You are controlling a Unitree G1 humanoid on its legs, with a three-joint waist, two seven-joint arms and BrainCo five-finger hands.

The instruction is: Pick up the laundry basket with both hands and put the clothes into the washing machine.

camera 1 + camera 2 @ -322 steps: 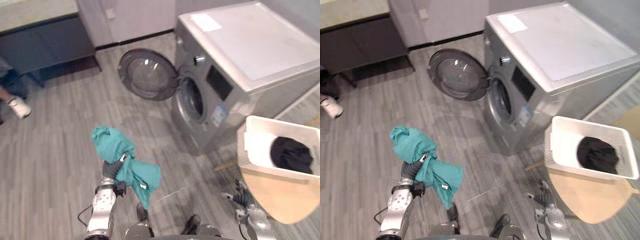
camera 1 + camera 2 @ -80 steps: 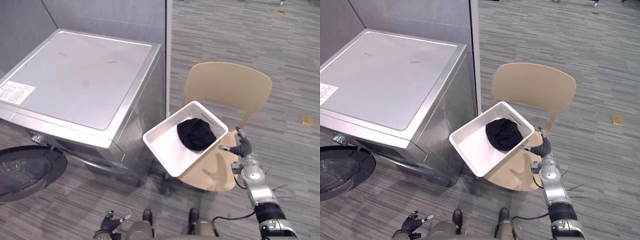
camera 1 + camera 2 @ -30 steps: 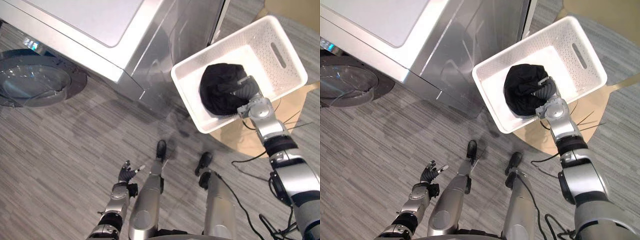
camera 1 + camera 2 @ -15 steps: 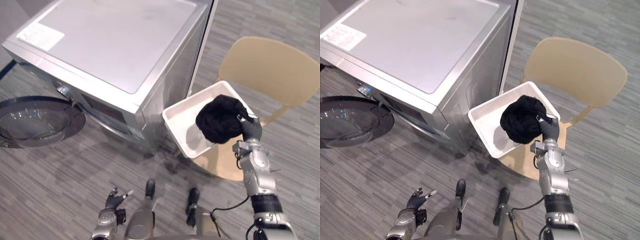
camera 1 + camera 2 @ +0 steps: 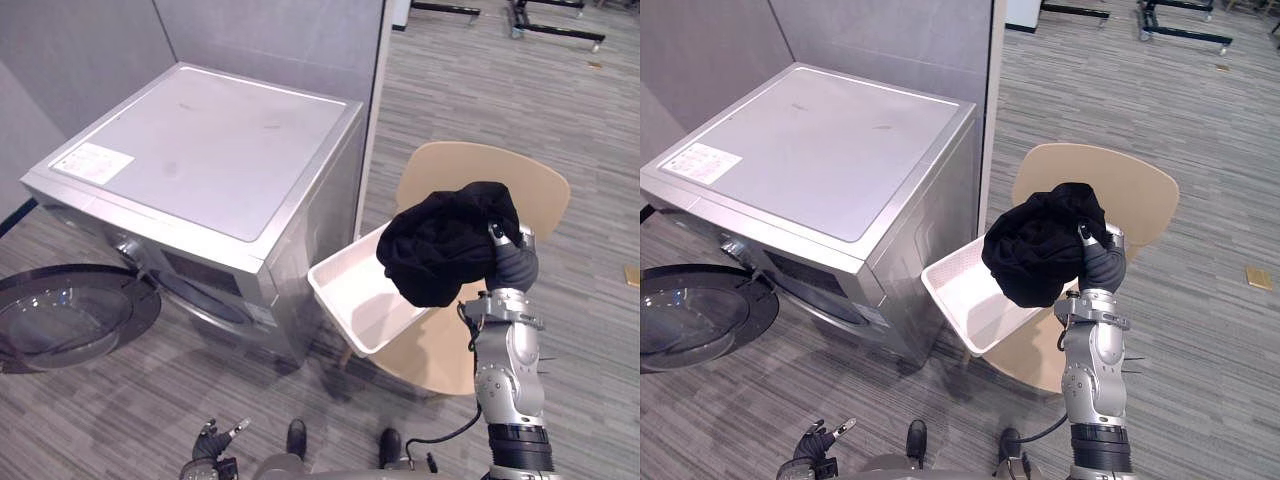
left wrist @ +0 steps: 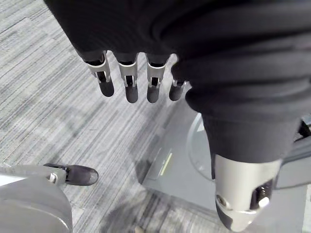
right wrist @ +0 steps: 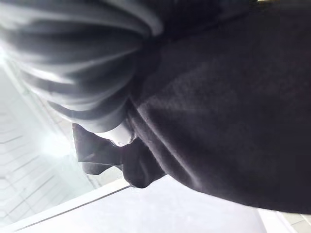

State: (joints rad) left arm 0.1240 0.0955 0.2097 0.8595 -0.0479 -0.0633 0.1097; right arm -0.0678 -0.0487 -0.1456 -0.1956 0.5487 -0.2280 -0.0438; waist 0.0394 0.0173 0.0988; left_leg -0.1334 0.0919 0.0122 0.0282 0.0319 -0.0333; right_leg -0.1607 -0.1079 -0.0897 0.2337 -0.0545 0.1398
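Bunched black garment (image 5: pixel 440 248), seemingly in right hand (image 5: pixel 513 266)

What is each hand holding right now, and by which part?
Right hand is clenched on the black garment, by a bunched handful at its side, above the white basket. Left hand holds nothing.

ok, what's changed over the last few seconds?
The right hand closed on the crumpled black garment and lifted it up out of the white plastic basket. The basket stays on the tan wooden chair; the left hand is now low and open.
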